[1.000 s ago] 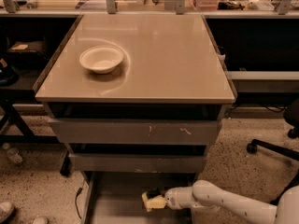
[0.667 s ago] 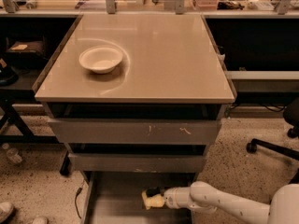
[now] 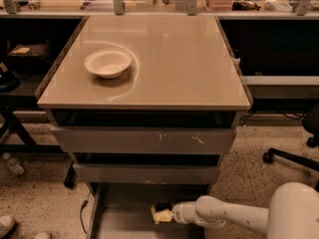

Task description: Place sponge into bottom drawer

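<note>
Sponge (image 3: 160, 216), yellow with a dark top, lies at the very tip of the gripper (image 3: 168, 214), touching it on the side away from the arm (image 3: 224, 214). Both are low over the grey floor of the pulled-out bottom drawer (image 3: 124, 215), near its middle. Whether the gripper clasps the sponge or merely meets it cannot be told. A white bowl (image 3: 108, 62) stands on the cabinet top (image 3: 174, 59), well apart.

sponge (image 3: 160, 215): we are seeing yellow, dark top
gripper (image 3: 168, 216): white, over grey bottom drawer (image 3: 124, 220)
bowl (image 3: 108, 62): white
floor (image 3: 35, 188): speckled
</note>
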Controlling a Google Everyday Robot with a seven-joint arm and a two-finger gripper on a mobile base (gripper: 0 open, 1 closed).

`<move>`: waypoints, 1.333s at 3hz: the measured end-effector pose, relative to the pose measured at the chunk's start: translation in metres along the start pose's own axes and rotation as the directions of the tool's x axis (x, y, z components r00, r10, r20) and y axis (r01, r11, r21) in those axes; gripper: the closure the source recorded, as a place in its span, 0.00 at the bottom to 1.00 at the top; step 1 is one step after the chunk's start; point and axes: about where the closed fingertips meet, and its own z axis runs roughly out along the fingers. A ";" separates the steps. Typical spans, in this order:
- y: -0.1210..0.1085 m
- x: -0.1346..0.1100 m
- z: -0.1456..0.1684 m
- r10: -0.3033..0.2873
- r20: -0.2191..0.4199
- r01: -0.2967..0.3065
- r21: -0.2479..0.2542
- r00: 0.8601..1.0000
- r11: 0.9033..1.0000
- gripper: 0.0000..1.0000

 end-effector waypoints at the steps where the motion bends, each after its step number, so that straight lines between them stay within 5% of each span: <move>1: -0.004 0.006 0.011 0.023 -0.009 -0.023 0.022 1.000 1.000 1.00; 2: -0.006 0.011 0.019 0.050 -0.009 -0.050 0.016 0.999 0.999 1.00; 4: -0.006 0.012 0.020 0.050 -0.009 -0.050 0.016 0.999 0.999 0.59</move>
